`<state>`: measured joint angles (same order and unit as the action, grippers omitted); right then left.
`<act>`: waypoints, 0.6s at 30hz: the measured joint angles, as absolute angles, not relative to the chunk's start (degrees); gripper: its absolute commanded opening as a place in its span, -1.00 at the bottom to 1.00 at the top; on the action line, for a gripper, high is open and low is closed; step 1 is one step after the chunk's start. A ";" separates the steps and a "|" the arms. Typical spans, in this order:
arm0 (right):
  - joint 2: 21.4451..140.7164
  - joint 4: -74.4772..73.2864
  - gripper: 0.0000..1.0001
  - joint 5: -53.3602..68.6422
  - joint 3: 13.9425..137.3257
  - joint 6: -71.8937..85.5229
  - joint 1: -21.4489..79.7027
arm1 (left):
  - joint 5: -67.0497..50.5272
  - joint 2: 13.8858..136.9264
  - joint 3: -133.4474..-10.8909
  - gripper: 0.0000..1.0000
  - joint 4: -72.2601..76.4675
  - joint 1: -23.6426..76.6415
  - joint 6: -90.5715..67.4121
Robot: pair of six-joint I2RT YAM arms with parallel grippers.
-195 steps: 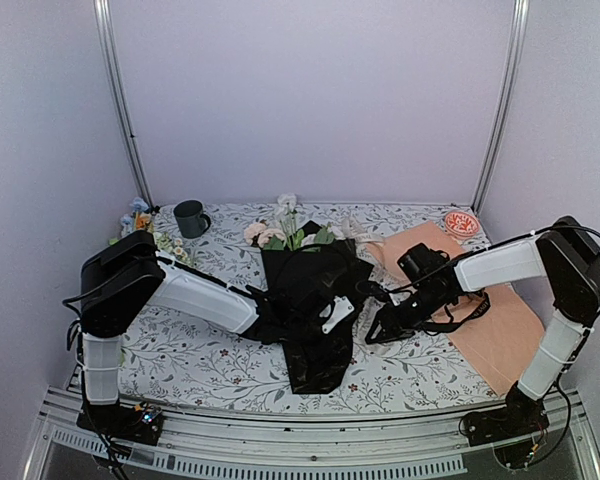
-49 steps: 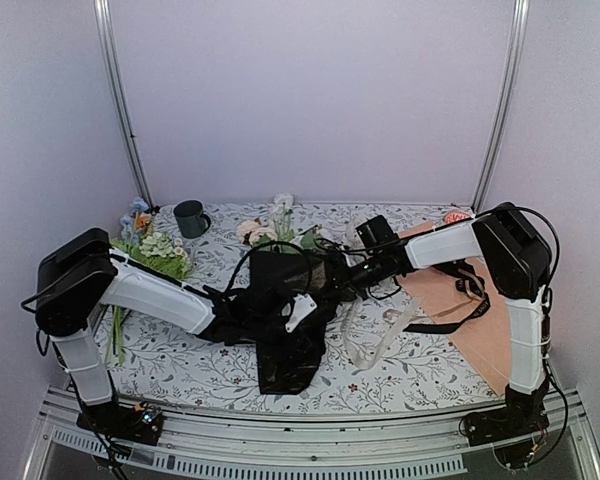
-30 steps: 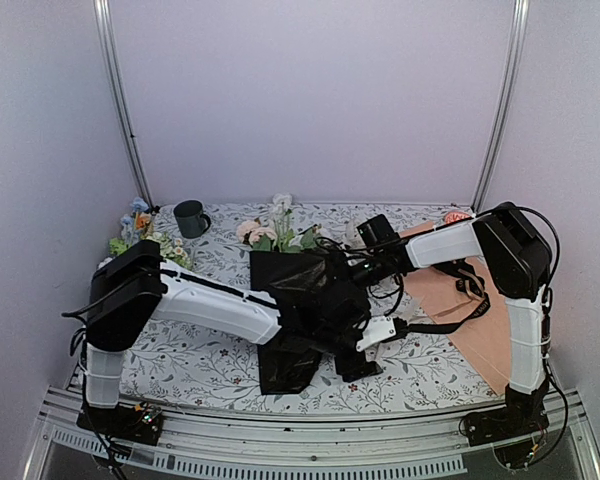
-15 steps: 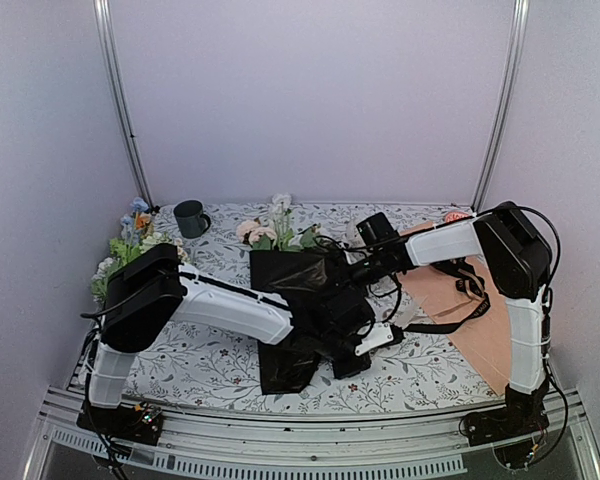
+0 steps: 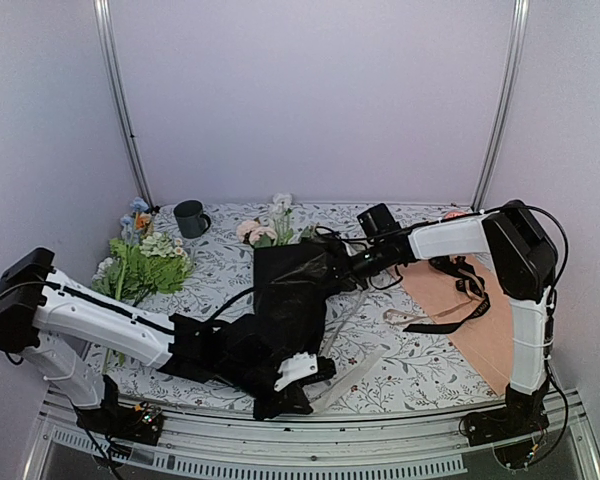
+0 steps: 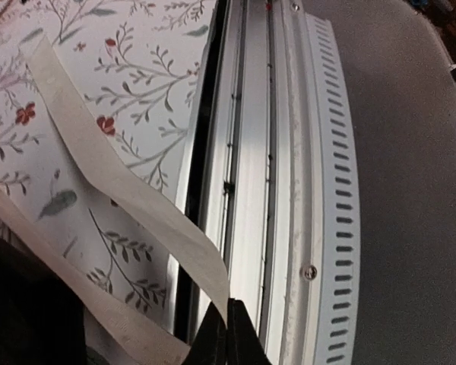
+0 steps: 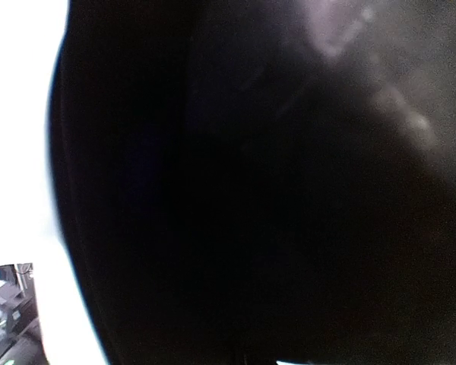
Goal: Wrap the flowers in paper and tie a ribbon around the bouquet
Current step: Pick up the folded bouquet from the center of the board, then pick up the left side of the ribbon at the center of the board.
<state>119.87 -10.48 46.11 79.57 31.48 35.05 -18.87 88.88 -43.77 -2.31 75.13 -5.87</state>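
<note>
Your tabletop (image 5: 215, 272) carries the bouquet (image 5: 285, 305) lying along its middle, stem end toward the near edge. The black paper (image 5: 302, 270) is already round the stems, and the flowers (image 5: 263, 232) poke out of its wide mouth toward the far edge. So the wrapping looks done (loosely, I'd judge, since the folds sag). The tying is what is left for you. The ribbon (image 6: 99, 163) lies on the tabletop to the right of the bouquet and runs down to the near edge; no turn of it around the paper shows, and no knot. Your left pincer (image 6: 229, 334) is down at that near edge, closed flat on the ribbon partway along. Your right pincer (image 5: 352, 266) sits closed at the paper's right flank near the blooms; its own camera shows only black, so whether it pinches the paper I cannot tell
</note>
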 measured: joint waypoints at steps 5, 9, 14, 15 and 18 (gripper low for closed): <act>118.72 -11.81 -0.99 47.05 81.01 31.99 34.59 | -20.86 81.03 -32.03 -1.00 -1.26 75.18 -15.00; 117.89 -12.86 -0.99 47.44 81.60 32.05 34.09 | -17.45 72.53 -26.11 -1.00 -2.13 74.63 -21.87; 116.71 -15.27 -0.99 47.75 81.87 30.96 33.15 | -6.96 60.18 -22.87 -1.00 -7.88 67.09 -30.39; 116.51 -15.92 -0.99 47.77 81.87 30.52 32.93 | -4.78 57.32 -22.41 -1.00 -9.26 64.36 -31.62; 116.33 -17.67 -0.99 47.79 81.87 28.99 32.58 | 0.78 49.56 -22.06 -1.00 -12.78 57.12 -33.52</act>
<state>116.33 -17.67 47.79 81.87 28.99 32.58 0.78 49.56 -22.06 -12.78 57.12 -33.52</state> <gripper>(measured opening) 0.005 0.004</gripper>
